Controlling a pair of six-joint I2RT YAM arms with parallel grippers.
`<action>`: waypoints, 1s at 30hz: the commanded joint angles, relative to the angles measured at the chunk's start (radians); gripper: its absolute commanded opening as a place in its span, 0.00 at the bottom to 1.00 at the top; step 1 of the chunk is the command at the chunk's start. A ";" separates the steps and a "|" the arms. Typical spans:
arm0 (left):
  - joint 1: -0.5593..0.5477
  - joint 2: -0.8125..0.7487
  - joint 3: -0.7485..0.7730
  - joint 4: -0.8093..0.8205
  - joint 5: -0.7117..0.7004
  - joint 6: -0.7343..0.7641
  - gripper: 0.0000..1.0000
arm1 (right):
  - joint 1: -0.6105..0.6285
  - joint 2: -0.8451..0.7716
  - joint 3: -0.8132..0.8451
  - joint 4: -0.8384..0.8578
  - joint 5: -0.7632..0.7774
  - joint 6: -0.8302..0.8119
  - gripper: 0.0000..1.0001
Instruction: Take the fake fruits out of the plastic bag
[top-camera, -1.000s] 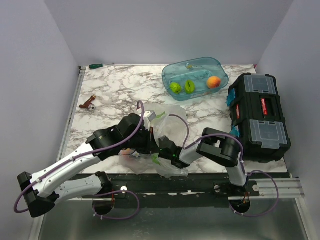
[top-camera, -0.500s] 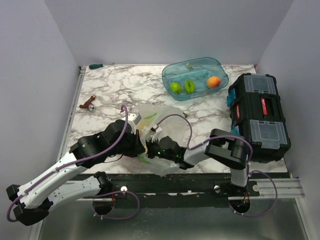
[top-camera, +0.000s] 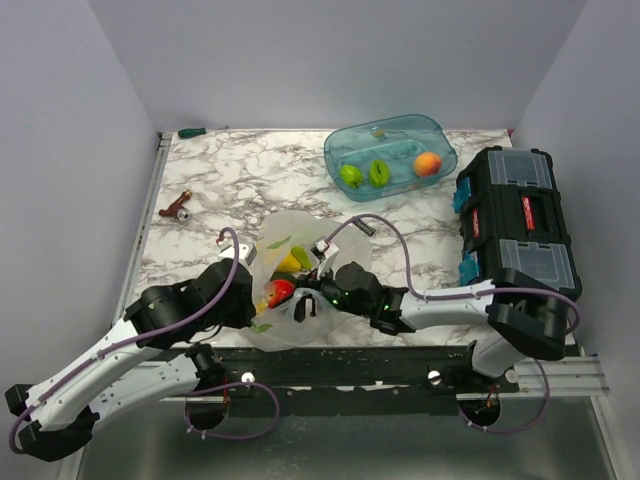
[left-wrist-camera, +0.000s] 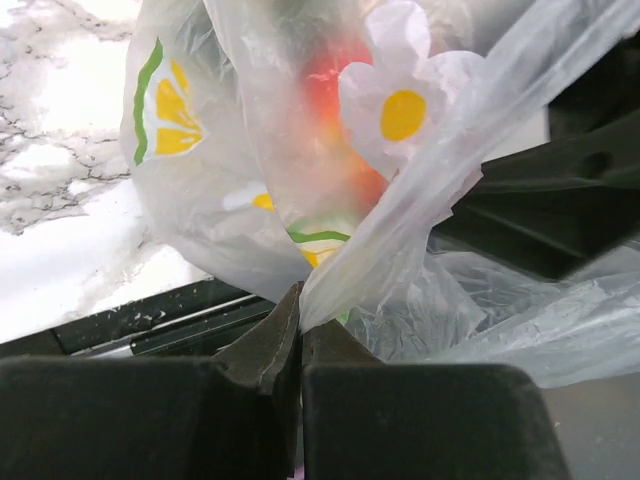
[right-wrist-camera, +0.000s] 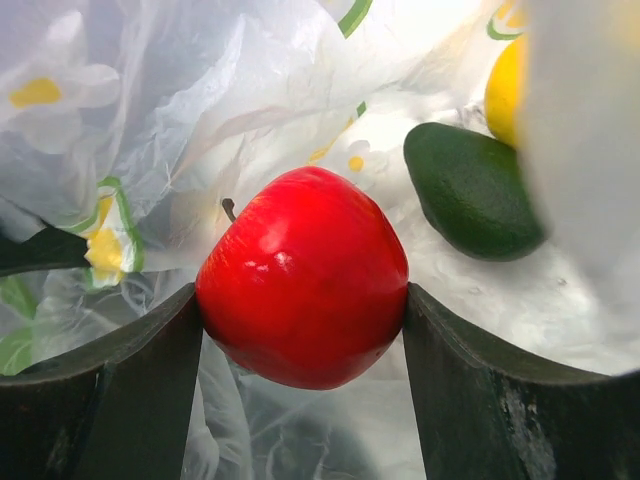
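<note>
One plastic bag (top-camera: 300, 228) lower centre of counter (top-camera: 230, 175); left tool (left-wrist-camera: 300, 330) pinched tight on bag's edge; right tool (right-wrist-camera: 300, 300) inside bag, clamping one red apple (right-wrist-camera: 303, 275); one dark green fruit (right-wrist-camera: 475, 190), one yellow fruit (right-wrist-camera: 505, 90) beside it; two green fruits (top-camera: 351, 174) in tub (top-camera: 440, 135), upper right.

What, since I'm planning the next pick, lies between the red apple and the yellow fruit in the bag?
A dark green fruit lies between the red apple and the yellow fruit, inside the plastic bag; the right wrist view shows it.
</note>
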 joint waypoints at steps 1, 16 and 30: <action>-0.005 -0.022 -0.028 -0.023 -0.024 0.011 0.00 | 0.008 -0.112 -0.029 -0.176 0.102 -0.070 0.04; -0.004 -0.012 -0.060 0.082 0.119 0.062 0.00 | 0.004 -0.240 0.027 -0.385 0.410 -0.090 0.01; -0.005 0.082 -0.044 0.070 0.074 0.070 0.00 | -0.030 -0.234 0.184 -0.234 0.295 -0.024 0.01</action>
